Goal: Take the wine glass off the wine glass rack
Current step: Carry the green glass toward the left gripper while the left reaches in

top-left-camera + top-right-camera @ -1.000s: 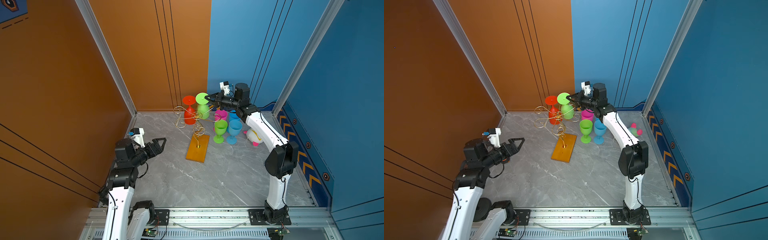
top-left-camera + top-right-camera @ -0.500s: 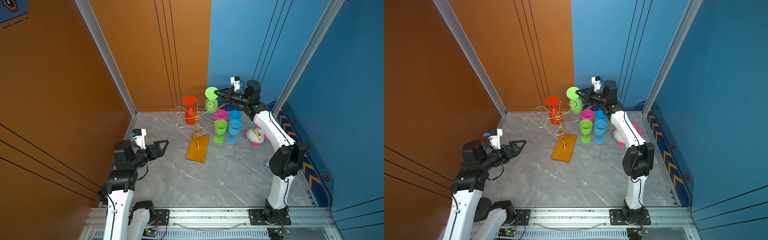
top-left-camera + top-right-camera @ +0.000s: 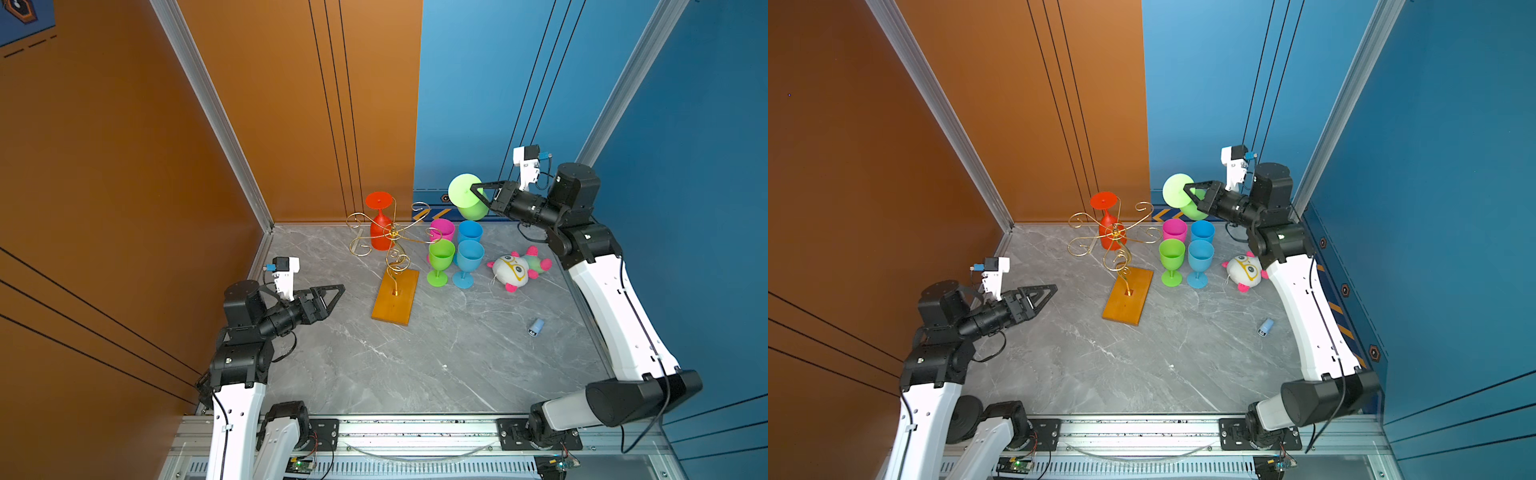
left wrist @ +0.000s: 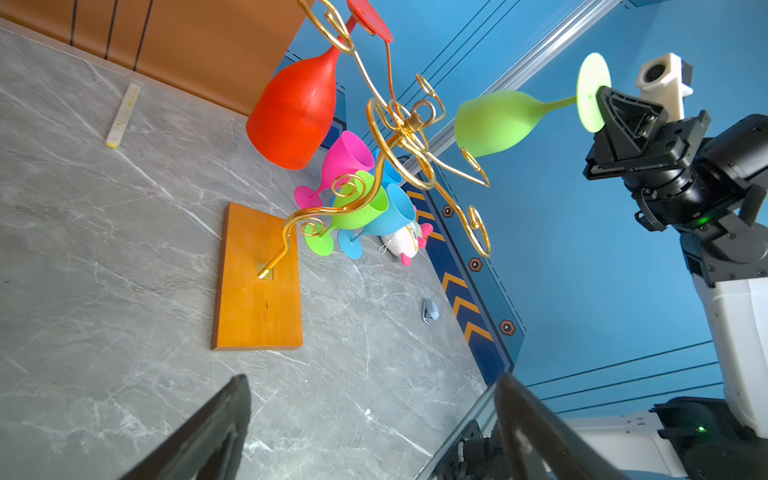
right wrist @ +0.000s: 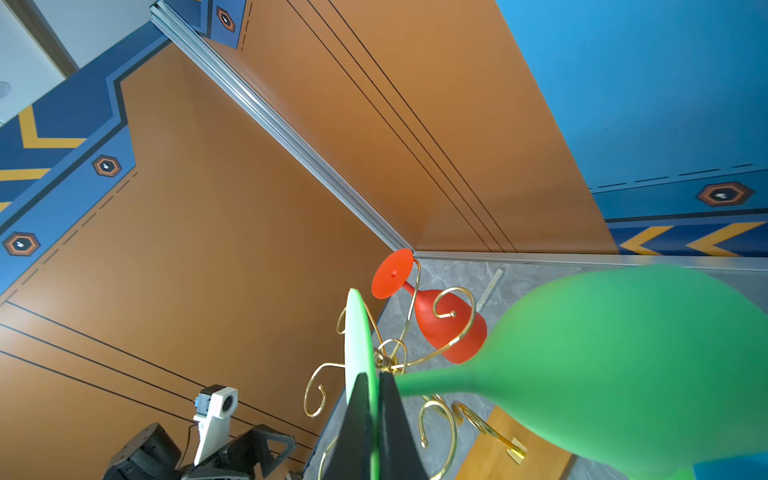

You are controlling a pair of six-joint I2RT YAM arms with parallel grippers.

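Right of the wine glass rack, right claw clamps lime wine glass by its foot; left claw gapes.

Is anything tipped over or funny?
Yes. A white plush toy with pink feet lies flopped on the grey marble table beside an upright blue plastic goblet, and a small blue tube lies on its side.

A grey marbled floor lies between orange walls and blue walls, evenly lit.
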